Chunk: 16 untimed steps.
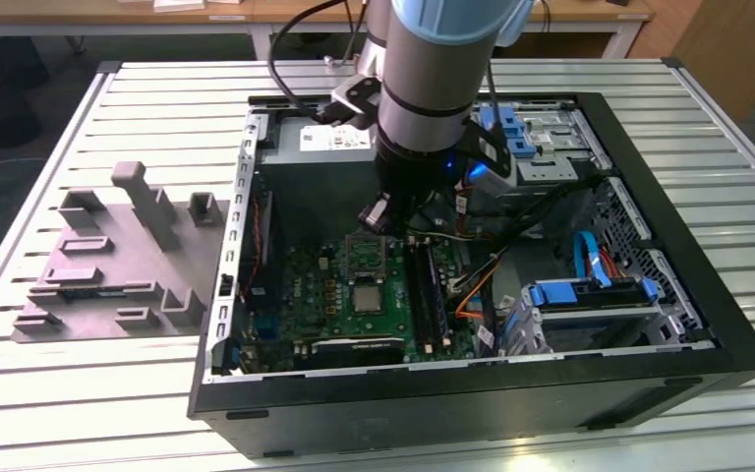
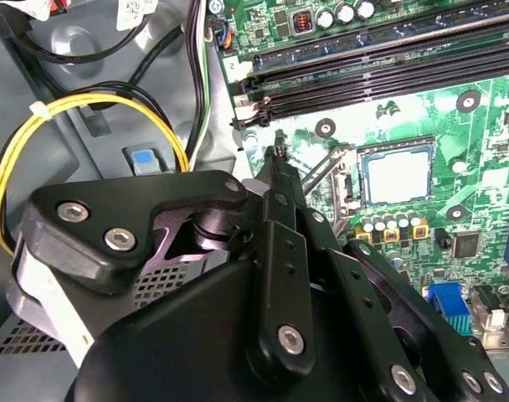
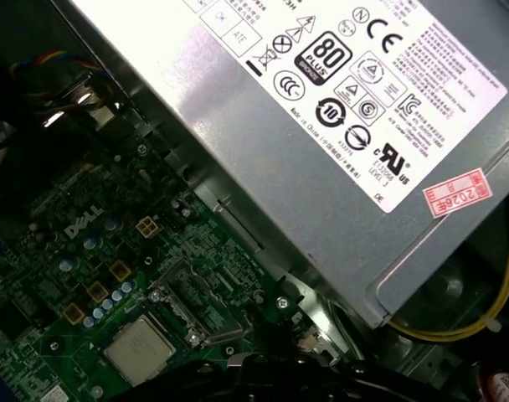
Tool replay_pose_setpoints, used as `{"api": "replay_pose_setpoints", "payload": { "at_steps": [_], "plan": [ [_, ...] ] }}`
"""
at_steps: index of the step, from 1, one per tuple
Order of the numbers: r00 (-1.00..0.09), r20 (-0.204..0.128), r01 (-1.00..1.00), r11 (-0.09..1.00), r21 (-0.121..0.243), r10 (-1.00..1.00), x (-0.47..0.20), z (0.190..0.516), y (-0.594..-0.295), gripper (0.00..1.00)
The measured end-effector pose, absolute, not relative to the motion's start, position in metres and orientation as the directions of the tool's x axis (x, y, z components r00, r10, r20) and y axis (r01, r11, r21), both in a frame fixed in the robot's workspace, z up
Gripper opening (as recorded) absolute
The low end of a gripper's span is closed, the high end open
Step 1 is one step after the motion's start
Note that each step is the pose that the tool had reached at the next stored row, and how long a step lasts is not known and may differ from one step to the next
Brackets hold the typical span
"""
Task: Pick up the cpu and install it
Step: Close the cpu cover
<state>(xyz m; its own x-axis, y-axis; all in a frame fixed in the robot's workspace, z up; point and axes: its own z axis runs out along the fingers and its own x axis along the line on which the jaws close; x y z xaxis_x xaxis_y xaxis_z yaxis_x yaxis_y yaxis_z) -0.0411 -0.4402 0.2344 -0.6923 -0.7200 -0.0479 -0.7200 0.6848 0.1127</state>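
CPU (image 2: pixel 396 173) already sits flat in its socket on the green motherboard (image 2: pixel 455 117), and from my remote seat that is the fact everything hangs on: in the second wrist view the chip lies just beyond the gripper (image 2: pixel 279 155), off to one side of the fingertips and lower, not between them. The black fingers (image 2: pixel 281 218) run together to a narrow point with no gap I can see, so I read them as closed on nothing. In the first wrist view the chip (image 3: pixel 140 349) lies near the socket's raised metal frame (image 3: pixel 187 306), which suggests to me the latch is not yet down. Being square, the chip has no long axis; its edges sit parallel to the socket walls.

It looks like a thin square plate, pale silver-grey on its face with a narrow greenish border, lying level.

Farther out, in the exterior view, the arm (image 1: pixel 431 88) reaches down into the open computer case (image 1: pixel 640 147), with the gripper low over the board. Beyond the case, on the slatted table (image 1: pixel 89 403) toward the exterior view's left, lies the grey plastic fixture (image 1: pixel 102 265).
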Motion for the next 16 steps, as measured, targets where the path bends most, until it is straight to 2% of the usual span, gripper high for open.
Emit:
{"api": "replay_pose_setpoints", "payload": {
  "at_steps": [16],
  "plan": [
    [-0.647, -0.043, -0.76, 0.641, 0.109, -0.761, -0.043, 0.2395, -0.4402, 0.11]
  ]
}}
